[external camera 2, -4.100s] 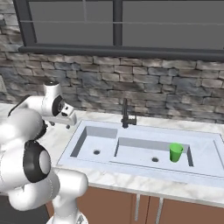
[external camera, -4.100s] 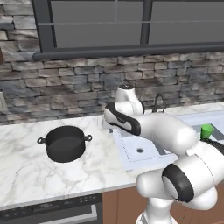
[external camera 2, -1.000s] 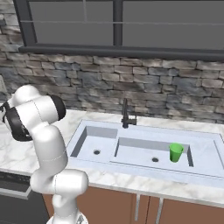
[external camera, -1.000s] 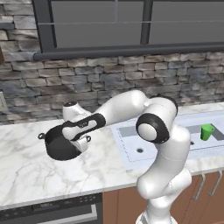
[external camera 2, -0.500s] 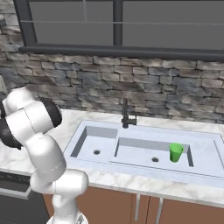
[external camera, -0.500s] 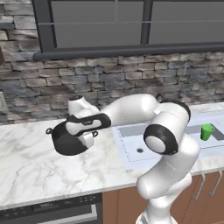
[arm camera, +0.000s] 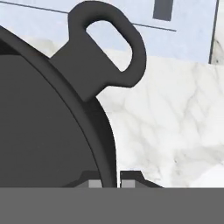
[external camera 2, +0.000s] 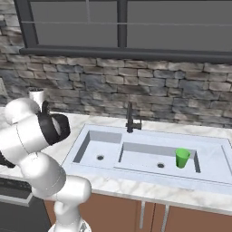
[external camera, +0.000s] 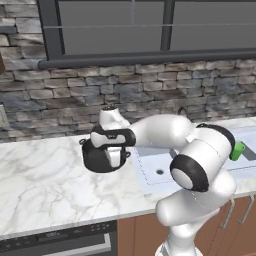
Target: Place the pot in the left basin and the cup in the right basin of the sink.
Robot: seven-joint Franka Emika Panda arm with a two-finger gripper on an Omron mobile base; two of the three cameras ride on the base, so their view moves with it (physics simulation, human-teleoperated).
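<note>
black pot (external camera: 102, 156) rim pinched in tool (arm camera: 111, 183), nearly closed; green cup (external camera 2: 182, 158) in right basin (external camera 2: 149, 156).

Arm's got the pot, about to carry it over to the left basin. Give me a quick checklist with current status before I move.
1. Grip on the pot: ok. In the hand view the fingertips straddle its rim, one inside, one outside.
2. Pot off the counter: cannot tell; the base views do not settle whether it is lifted.
3. Left basin free to receive it: ok, just the drain hole in it.
4. Cup in the right basin: ok, standing upright there.
5. Faucet away from the path: ok, it stands at the back rim of the sink.
</note>
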